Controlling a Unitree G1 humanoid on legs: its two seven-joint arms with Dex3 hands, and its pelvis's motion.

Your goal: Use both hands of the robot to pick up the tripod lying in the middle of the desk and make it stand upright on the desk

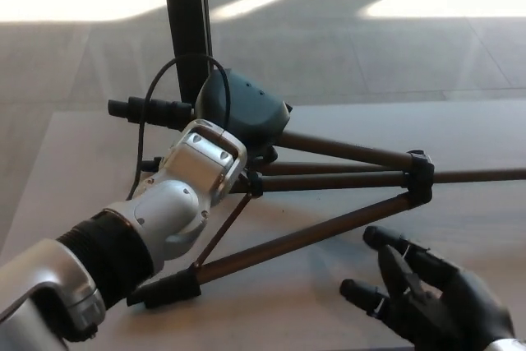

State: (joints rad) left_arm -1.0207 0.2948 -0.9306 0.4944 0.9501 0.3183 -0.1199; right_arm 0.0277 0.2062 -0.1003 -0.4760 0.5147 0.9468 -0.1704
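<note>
Right hand: the right hand (427, 302) sits at the near right corner of the picture, palm up, fingers (394, 244) spread apart and holding nothing. It lies just short of the nearest leg (329, 232), not touching it.
Left arm: the silver forearm (164, 211) reaches in from the near left and crosses over the tripod's legs at their foot end.
Left hand: the left hand (242, 113) is at the foot end of the tripod, mostly hidden behind the wrist; I cannot tell whether its fingers are clamped on anything.
Tripod: the tripod (345, 178) lies on its side across the middle of the desk (74, 154), legs fanned out to the left, one foot (164, 289) pointing at the near left edge. Another foot (148, 109) sticks out to the left at the far end.
Progress: the job looks barely begun. The tripod is not upright, and the feet are not planted. At most one end seems attended to by the left arm.
Left to do: the right hand has yet to take a leg; then both must lift, swing the legs down and set it standing.
Far side: a dark post (187, 30) rises behind the desk.
</note>
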